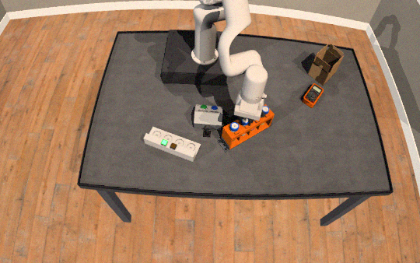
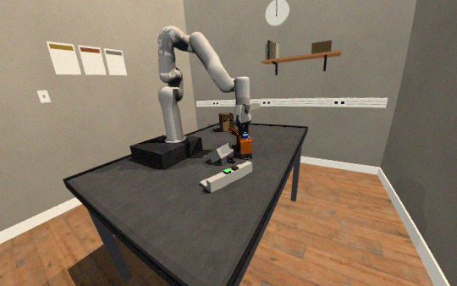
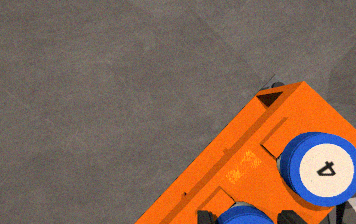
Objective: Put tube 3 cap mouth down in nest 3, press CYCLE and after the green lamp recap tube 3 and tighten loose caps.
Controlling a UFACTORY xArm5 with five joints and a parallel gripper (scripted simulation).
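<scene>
The tabletop (image 1: 311, 163) looks matt, dark grey and finely grained, like rubber or felt. The decapping station (image 3: 260, 145) is smooth orange plastic with a dull sheen. The cap of tube 4 (image 3: 320, 170) has a smooth blue plastic rim and a white face. The floor (image 1: 47, 117) is brown wood planks. The arm (image 2: 211, 59) is smooth, satin white.

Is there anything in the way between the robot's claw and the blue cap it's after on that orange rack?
Nothing visible. The claw is already shut on a blue cap in the orange rack, with a dark finger on each side of it. Its neighbour, the cap marked 4, stands apart from the fingers.
</scene>
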